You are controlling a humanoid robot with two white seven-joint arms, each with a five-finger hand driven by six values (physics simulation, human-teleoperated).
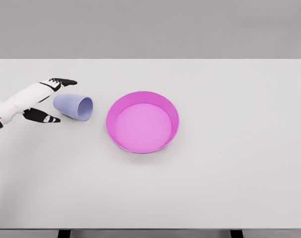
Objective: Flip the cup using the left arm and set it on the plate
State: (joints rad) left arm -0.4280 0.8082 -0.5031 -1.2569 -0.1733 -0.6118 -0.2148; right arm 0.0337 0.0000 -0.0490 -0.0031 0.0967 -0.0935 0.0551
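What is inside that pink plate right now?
Nothing: the pink plate shows only its bare floor, no part of it covered. The lavender cup lies on its side on the table to its left, beside the left hand, its interior mostly hidden.

The cup [74, 106] is pale lavender-blue, plain, without a handle. It lies on its side just left of the plate [142, 122], a narrow gap between them, not touching. Its open mouth faces right and a little toward the viewer, turned to the plate; its closed base points left, away from the plate. The plate is bright magenta, round and shallow, with a raised rim and a lighter pink flat floor. It sits upright, holding nothing, with the cup level with its upper half
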